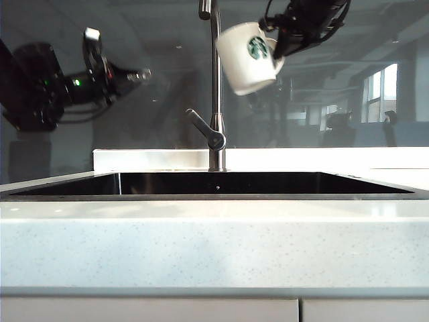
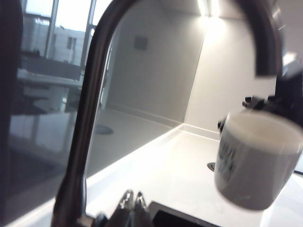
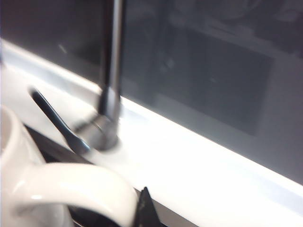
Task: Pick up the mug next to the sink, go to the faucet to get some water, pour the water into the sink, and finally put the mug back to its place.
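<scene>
Near edge: pale speckled counter (image 1: 214, 248), nothing on it. Behind it the sink (image 1: 80, 196), dark glossy basin, looks dry from here.

Faucet (image 1: 215, 80) stands at the back rim, centred; lever (image 1: 201, 125) angles up and toward the left side. No stream visible from the spout.

Mug (image 1: 248, 57) is up in the air, right of the faucet pipe and nearly touching it, tilted with the mouth up and leaning left. Right gripper (image 1: 276, 47) is clamped on the mug's handle from the upper right; the right wrist view shows the handle loop (image 3: 71, 189) held at a fingertip. In the left wrist view the mug (image 2: 255, 161) hangs just below the spout end (image 2: 267, 47), mouth roughly under it.

Left gripper (image 1: 142, 74) is out left of the pipe, above lever height, fingers pressed together and holding nothing; tips (image 2: 132, 203) visible in its wrist view.

My read: this is the fill step, lever not yet worked.

How to do it well:
- Level the mug first; as tilted it would spill as it fills.
- Keep the mouth square under the spout, off the pipe.
- Left gripper nudges the lever with its joined tips, small stroke, low flow.
- Handle-only grip: added water weight may swing the mug, so hold the wrist steady and fill only partly.
</scene>
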Action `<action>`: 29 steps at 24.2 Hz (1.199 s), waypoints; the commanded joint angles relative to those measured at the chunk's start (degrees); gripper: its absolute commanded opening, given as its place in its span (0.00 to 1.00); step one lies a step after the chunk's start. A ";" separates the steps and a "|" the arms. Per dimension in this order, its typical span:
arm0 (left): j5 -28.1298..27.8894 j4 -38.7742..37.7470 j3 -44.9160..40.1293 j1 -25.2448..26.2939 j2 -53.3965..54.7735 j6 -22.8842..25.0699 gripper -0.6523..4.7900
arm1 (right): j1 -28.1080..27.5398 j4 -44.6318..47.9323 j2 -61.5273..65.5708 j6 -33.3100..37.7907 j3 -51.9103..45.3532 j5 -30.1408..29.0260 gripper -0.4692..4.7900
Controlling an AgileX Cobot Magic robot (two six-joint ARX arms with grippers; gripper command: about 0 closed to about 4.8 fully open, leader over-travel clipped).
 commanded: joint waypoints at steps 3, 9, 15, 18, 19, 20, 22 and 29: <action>1.49 0.24 0.20 0.09 -4.09 1.75 0.12 | 1.42 0.83 -2.49 -13.18 0.94 8.13 0.09; 2.97 -0.13 0.22 0.46 -6.84 1.49 0.11 | 4.31 0.24 -2.47 -35.74 0.94 17.27 0.09; 5.99 -0.07 0.24 0.46 -6.91 -0.24 0.11 | 6.75 3.04 -2.43 -52.74 0.92 24.26 0.09; 6.51 -0.07 0.24 0.46 -6.91 -0.22 0.11 | 7.19 5.35 -2.43 -56.83 0.92 25.09 0.09; 6.51 -0.07 0.24 0.46 -6.91 -0.22 0.11 | 7.41 6.27 -2.43 -58.07 0.92 25.31 0.09; 6.49 -0.07 0.24 0.46 -6.91 -0.24 0.11 | 7.82 7.48 -2.43 -59.84 0.92 25.81 0.09; 6.49 -0.07 0.24 0.46 -6.91 -0.24 0.11 | 7.93 9.05 -2.43 -62.49 0.92 25.81 0.09; 6.23 -0.07 0.24 0.46 -6.88 0.02 0.11 | 8.31 10.73 -2.43 -75.73 0.92 22.88 0.09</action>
